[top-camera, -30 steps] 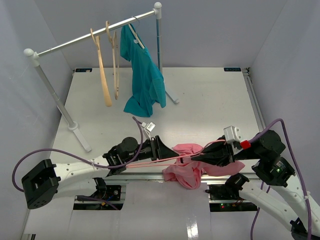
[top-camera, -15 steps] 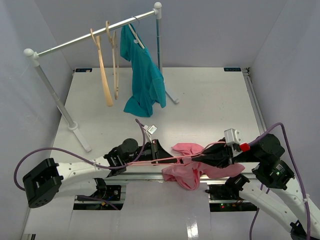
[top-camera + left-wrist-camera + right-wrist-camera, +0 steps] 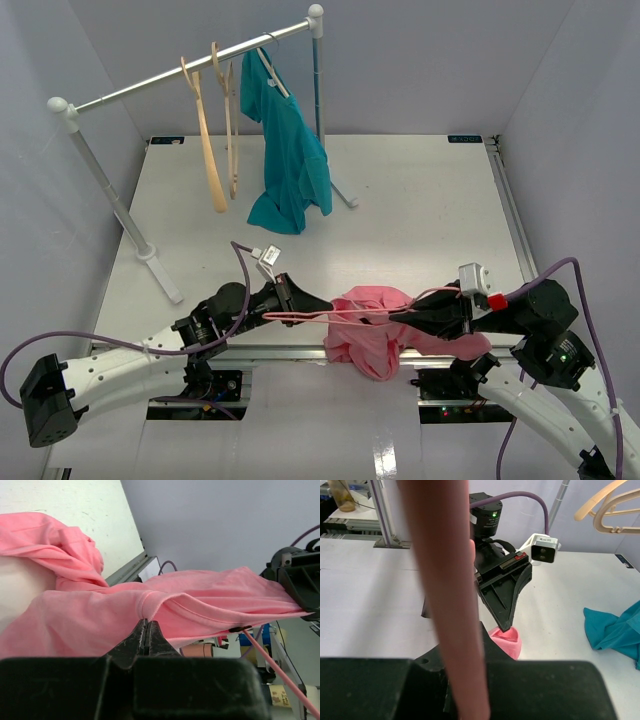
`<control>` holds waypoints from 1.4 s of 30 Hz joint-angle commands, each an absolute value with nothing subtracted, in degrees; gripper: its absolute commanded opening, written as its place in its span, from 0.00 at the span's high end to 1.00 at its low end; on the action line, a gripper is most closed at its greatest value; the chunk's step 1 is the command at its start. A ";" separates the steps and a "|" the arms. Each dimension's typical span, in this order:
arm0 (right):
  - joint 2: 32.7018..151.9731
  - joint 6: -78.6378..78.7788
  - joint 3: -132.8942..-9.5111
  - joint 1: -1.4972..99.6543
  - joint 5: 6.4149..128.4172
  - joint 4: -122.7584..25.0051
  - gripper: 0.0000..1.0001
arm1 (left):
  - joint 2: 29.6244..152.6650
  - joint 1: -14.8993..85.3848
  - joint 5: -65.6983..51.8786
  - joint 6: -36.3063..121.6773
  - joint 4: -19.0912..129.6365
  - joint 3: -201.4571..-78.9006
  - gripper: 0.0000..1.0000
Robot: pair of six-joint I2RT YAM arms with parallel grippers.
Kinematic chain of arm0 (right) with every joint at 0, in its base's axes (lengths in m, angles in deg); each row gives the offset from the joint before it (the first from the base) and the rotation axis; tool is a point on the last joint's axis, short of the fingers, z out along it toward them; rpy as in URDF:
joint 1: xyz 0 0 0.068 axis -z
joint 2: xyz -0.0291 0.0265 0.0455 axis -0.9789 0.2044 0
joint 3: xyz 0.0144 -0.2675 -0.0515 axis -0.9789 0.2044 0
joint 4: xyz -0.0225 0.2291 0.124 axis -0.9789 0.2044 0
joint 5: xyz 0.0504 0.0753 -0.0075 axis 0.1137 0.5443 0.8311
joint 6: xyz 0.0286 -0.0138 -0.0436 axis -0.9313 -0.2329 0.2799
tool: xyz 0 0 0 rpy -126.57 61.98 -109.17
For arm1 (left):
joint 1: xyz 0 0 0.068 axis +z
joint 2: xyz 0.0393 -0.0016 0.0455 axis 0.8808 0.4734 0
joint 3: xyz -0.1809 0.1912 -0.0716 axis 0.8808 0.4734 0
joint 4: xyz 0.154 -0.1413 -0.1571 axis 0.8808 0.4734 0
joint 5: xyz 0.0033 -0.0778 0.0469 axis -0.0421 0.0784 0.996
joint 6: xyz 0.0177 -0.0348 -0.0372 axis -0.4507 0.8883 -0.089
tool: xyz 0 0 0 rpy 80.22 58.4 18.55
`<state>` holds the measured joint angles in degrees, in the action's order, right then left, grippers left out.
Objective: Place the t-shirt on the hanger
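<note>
Left wrist: my left tool (image 3: 148, 625) is pinched shut on a seam of the t-shirt (image 3: 100, 615), at the table's (image 3: 400, 200) near edge. The hanger (image 3: 272, 663) runs crosswise over the fabric to my right tool (image 3: 402, 316), which clamps it.

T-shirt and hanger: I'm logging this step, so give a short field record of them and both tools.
t-shirt: salmon pink, bunched at the table's near edge
hanger: thin pink, stretching across the shirt
left tool: shut on t-shirt fold
right tool: shut on hanger
rack: teal shirt and two wooden hangers hanging
</note>
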<state>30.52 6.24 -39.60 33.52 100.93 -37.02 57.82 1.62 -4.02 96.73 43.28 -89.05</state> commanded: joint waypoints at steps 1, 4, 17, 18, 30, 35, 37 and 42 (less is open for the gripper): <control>30.26 6.62 -39.43 33.56 96.22 -38.60 0.92 | 55.71 1.71 0.32 95.57 48.98 -89.62 1.00; 29.51 6.62 -39.27 33.56 89.89 -36.84 0.92 | 53.61 1.71 6.66 94.63 56.16 -91.73 1.00; 29.65 9.24 -40.55 33.54 83.02 -27.80 0.92 | 48.37 1.71 24.27 91.83 73.74 -102.17 1.00; 29.90 9.36 -41.17 33.54 82.48 -26.64 0.92 | 48.56 1.71 25.23 91.71 74.79 -103.22 1.00; 31.12 9.24 -43.92 33.56 75.03 -18.02 0.92 | 48.22 1.71 32.27 90.53 83.16 -110.85 1.00; 31.57 9.29 -43.94 33.56 76.31 -17.83 0.92 | 48.97 1.71 33.20 89.33 84.65 -113.54 1.00; 32.34 9.39 -44.31 33.53 76.85 -17.93 0.92 | 49.90 1.71 33.04 88.13 85.02 -115.24 1.00; 37.65 9.07 -46.13 33.53 78.76 -21.56 0.92 | 56.15 1.71 28.16 81.94 84.11 -120.05 1.00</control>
<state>33.65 8.91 -42.32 33.51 77.78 -18.71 51.80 1.45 28.66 88.62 83.97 -114.72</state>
